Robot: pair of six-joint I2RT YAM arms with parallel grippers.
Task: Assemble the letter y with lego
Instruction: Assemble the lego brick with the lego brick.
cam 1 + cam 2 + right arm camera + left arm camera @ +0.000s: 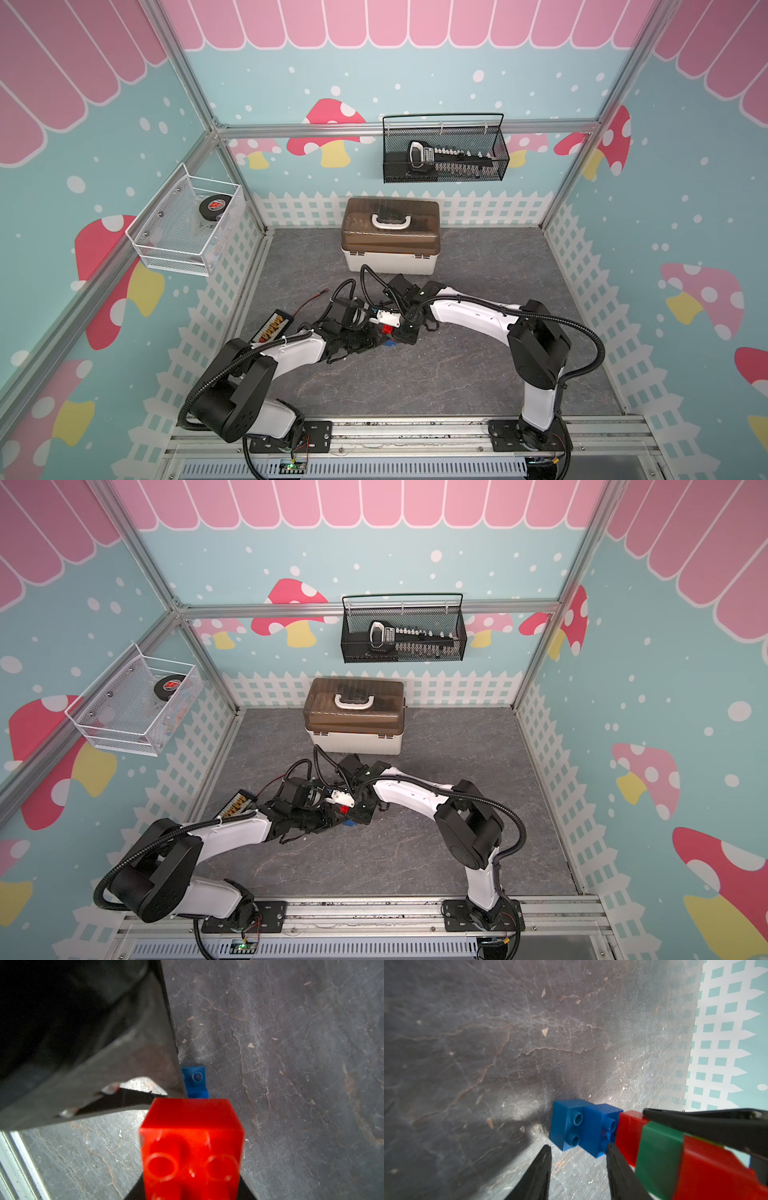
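My right gripper point(191, 1188) is shut on a lego piece: a red brick point(629, 1136), a dark green bar point(658, 1153) and another red brick point(708, 1167) in a row. Its studs show in the lower middle of the right wrist view on red brick point(191, 1147). Two joined blue bricks point(581, 1126) lie on the grey table, touching the piece's red end; whether they are clicked on I cannot tell. My left gripper point(579, 1146) is open just short of the blue pair, nothing between its fingers point(544, 1167). In both top views the grippers meet mid-table over red lego point(387, 328) point(344, 809) and blue lego point(389, 344) point(350, 823).
A brown-lidded toolbox point(390, 232) stands behind the grippers. A black mesh basket point(444, 149) hangs on the back wall, a white wire basket point(187, 220) on the left wall. A black strip with orange parts point(272, 328) lies left of my left arm.
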